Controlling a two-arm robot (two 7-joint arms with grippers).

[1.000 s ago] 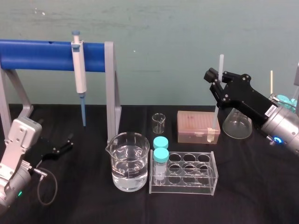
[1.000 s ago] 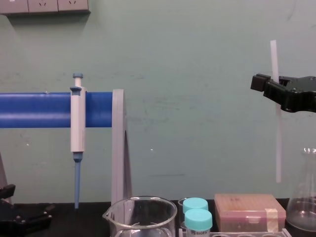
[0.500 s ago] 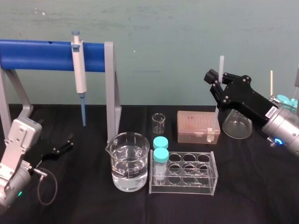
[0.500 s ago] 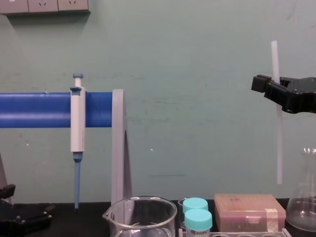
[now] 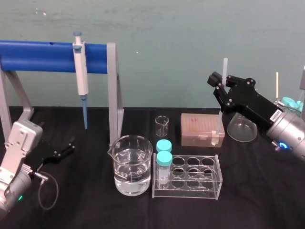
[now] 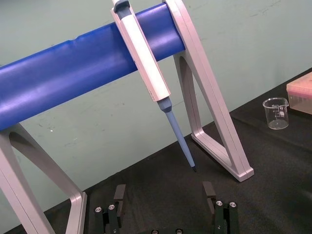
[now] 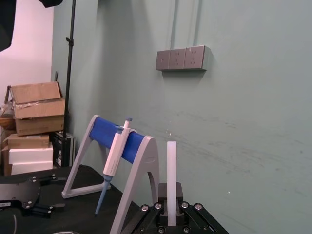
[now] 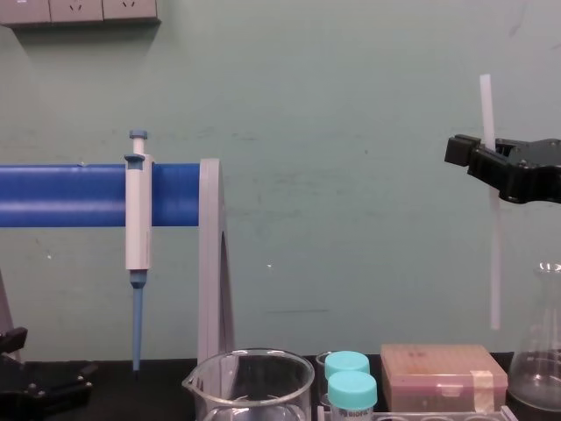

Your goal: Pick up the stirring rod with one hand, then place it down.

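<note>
The matte black right gripper (image 5: 220, 87) at the frame's right clamps the thin translucent white stirring rod (image 5: 225, 67) upright above the black desk (image 5: 257, 191). The left gripper (image 6: 164, 194) rests lower left, jaws apart.

the stirring rod (image 5: 220, 117) is a thin, straight, translucent white stick, held upright in mid-air (tilted only slightly) on the robot's right. the matte black right gripper (image 5: 219, 87) pinches it above its middle, leaving both ends sticking out free.
</note>
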